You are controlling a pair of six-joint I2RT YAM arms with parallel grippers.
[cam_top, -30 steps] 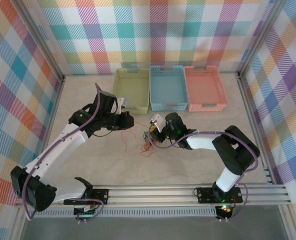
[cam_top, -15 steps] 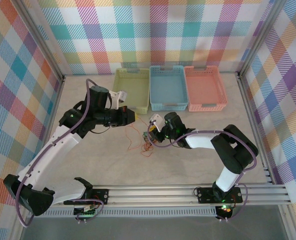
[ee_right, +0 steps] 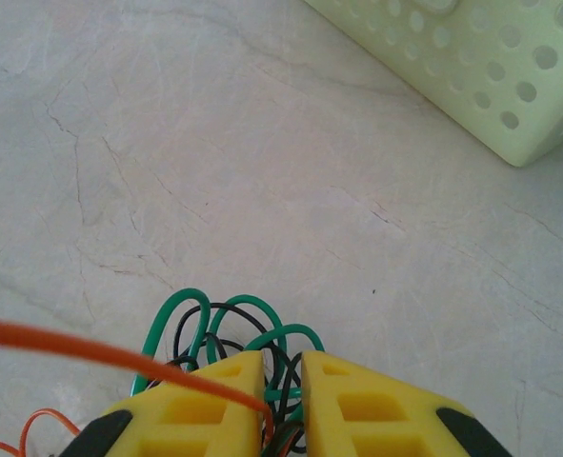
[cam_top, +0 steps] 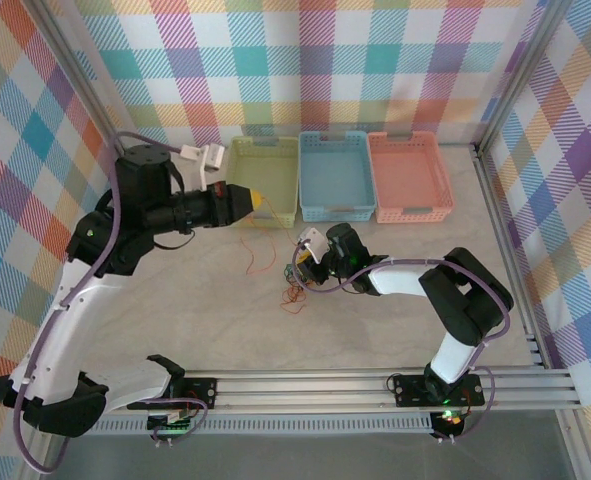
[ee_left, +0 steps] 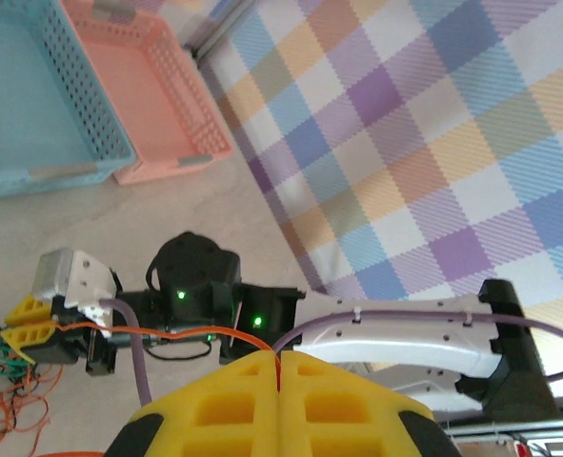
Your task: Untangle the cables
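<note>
Pinched in the left claw [cam_top: 258, 200], the thin orange-red cord [ee_right: 71, 347] has been drawn away from the green-and-black cord tangle [ee_right: 233, 319] clamped mid-way across the worktop [cam_top: 175, 300] by the right claw [cam_top: 297, 268], so separation seems begun.

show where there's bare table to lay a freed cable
Free: between the peach basket and the right arm; between the cables and the front rail. Crowded: around them, where an orange cable runs up to the left jaws.

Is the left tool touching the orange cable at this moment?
Touching. The left wrist view shows the left tool closed, with the orange cable running straight out of the seam between its yellow fingers.
</note>
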